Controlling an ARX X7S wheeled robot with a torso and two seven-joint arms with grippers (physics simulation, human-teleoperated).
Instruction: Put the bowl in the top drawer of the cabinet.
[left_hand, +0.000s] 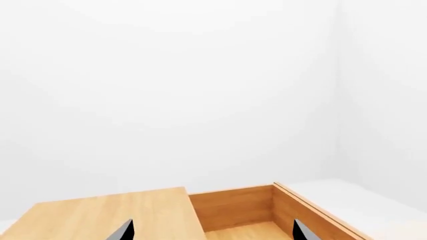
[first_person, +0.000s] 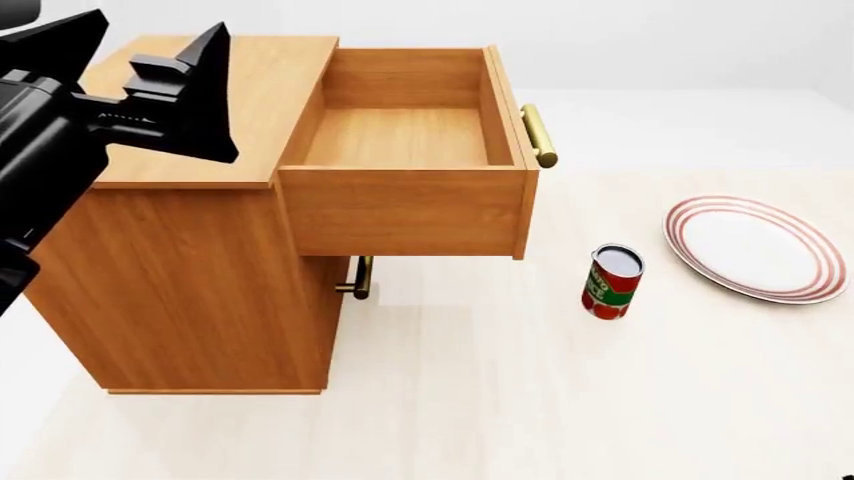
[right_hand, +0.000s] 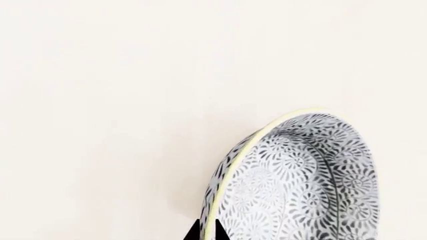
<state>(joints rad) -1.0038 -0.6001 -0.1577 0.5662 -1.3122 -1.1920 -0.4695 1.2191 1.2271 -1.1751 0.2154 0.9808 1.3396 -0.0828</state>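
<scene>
Cabinet: light brown wood, stood on the pale desk; flat top bare in the head view.
Top drawer: pulled well out, brass bar handle at its front; interior showed only bare wood. Opening step judged done.
Lower drawer handle: small brass piece below the open drawer; that drawer sat shut.
Bowl: seen only in the right wrist view, tilted on edge with its pale rim toward the camera, speckled pattern all over the visible surface. Absent from the head view and not in the drawer.
Right end effector: dark fingertips sat on either side of the bowl's rim at the picture's lower edge, apparently pinching it; whether the bowl was lifted off the desk could not be told.
Left end effector: fingers spread wide, holding nothing, poised above the cabinet top and the open drawer's back corner.
Other items: red tin can upright on the desk; red-rimmed plate beside it, apart.
Remaining, as judged: carry the bowl over to the drawer, lower it inside, release.
</scene>
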